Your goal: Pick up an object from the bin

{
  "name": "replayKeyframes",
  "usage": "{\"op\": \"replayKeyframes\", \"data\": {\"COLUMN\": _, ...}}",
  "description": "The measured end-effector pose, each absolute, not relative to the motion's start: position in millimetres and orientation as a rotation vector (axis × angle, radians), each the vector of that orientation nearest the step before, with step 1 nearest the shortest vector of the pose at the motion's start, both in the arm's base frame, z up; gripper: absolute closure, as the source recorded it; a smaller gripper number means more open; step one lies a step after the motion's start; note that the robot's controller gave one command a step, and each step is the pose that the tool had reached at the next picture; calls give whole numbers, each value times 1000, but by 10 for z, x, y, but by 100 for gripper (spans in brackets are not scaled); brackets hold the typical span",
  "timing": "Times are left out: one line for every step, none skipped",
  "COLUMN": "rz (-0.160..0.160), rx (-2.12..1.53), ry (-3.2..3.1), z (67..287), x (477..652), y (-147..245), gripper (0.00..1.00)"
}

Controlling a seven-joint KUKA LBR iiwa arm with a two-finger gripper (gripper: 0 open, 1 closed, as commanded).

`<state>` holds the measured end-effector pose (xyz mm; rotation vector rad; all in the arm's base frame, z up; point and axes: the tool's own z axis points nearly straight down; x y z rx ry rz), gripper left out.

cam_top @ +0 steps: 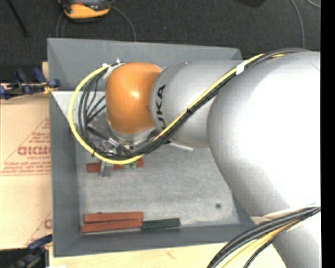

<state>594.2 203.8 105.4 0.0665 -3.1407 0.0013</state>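
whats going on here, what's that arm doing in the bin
The arm reaches into the grey bin from the right, its gripper low over a small reddish-brown piece at the bin's left middle. A grasp cannot be confirmed. Two long reddish-brown bars and a dark green bar lie along the bottom wall.

Arm: broad silver links enter from the right of the view and narrow toward the left. The last link bears black "KUKA" lettering.
Orange cover: a rounded cap over the wrist, at the arm's left end.
Yellow cable: runs along the silver link, then loops wide round the cover's left side.
Black cables: bunched just left of the cover, inside the yellow loop.
Hand: low beneath the cover and mostly hidden by it — only grey metal parts show.
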Motion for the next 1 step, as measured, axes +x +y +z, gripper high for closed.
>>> {"op": "replayKeyframes", "data": {"rz": -2, "rx": 85, "ry": -3143, "z": 2355, "x": 5703, "y": 2210, "gripper": 100}}
